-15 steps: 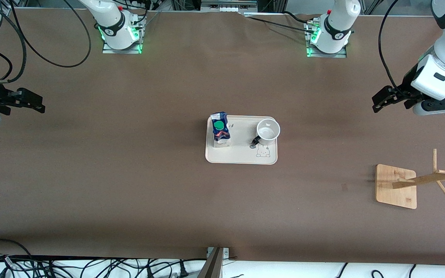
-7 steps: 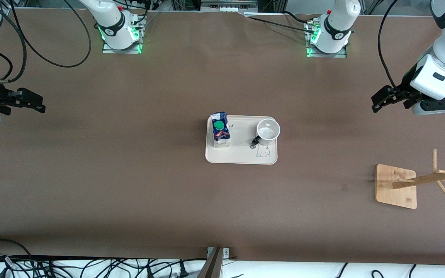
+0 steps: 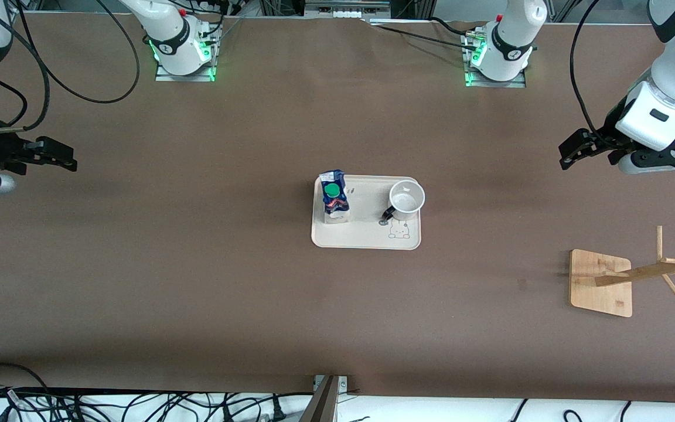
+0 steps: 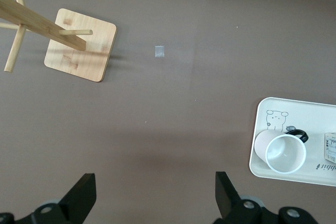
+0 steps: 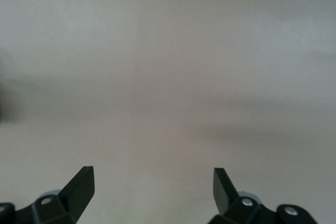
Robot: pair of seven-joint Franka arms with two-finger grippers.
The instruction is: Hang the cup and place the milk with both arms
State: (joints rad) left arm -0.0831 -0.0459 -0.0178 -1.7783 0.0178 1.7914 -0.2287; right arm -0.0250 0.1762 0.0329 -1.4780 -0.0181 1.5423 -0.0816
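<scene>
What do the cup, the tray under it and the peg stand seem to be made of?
The cup: probably glazed ceramic or enamel, since it is smooth, white and thin-rimmed, with a black loop handle. The tray: likely matte plastic or melamine, being cream with rounded corners and a printed cartoon animal. The peg stand: wood, perhaps bamboo, shown by its pale tan colour, flat base and dowel pegs.

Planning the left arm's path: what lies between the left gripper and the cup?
Only bare table between the left gripper and the cup, up to the tray's rim; the front view shows it.

No print reads clearly — the tray (image 4: 315, 174) bears small script, too tiny to read.
</scene>
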